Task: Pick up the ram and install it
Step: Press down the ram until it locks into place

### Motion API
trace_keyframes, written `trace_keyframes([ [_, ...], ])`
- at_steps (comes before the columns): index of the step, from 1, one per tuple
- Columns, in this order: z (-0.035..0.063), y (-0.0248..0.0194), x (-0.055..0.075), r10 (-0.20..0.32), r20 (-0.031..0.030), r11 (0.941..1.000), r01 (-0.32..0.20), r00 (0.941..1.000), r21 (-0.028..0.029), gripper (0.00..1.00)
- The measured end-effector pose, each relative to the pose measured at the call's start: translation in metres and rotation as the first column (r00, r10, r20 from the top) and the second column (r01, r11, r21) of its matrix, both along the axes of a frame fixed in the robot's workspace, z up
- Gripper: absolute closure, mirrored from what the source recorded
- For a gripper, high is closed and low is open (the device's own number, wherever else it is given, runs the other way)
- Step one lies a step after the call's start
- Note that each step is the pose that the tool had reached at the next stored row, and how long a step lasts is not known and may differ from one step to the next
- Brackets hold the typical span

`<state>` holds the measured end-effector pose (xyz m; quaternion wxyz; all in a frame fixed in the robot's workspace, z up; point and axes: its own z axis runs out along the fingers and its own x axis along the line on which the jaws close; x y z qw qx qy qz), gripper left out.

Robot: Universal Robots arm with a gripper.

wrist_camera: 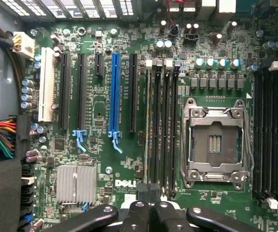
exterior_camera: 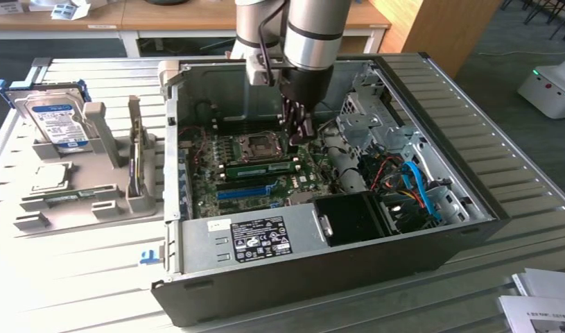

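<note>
Green motherboard (wrist_camera: 105, 164) with one long blue slot (wrist_camera: 114, 92) among black ones (white "DELL" lettering near a ribbed silver heatsink (wrist_camera: 76, 183)); grey computer case (exterior_camera: 292, 270); blue-labelled hard drive (exterior_camera: 55, 121)

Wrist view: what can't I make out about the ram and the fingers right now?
- Wrist view: the fingers cover the slot end beneath them, so whether they touch the ram is hidden.
- Exterior view: the ram is too small to tell if it is fully seated or latched.
- Exterior view: the fingers' tips blend into dark parts below the arm.
</note>
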<state>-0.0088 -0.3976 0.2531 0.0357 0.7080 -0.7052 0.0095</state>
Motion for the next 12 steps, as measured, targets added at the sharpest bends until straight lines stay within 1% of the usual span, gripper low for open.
trace_keyframes([
  [12,-0.0097,-0.0005,0.0000,0.000,0.0008,1.0000,0.000,1.0000,0.0000,0.90],
])
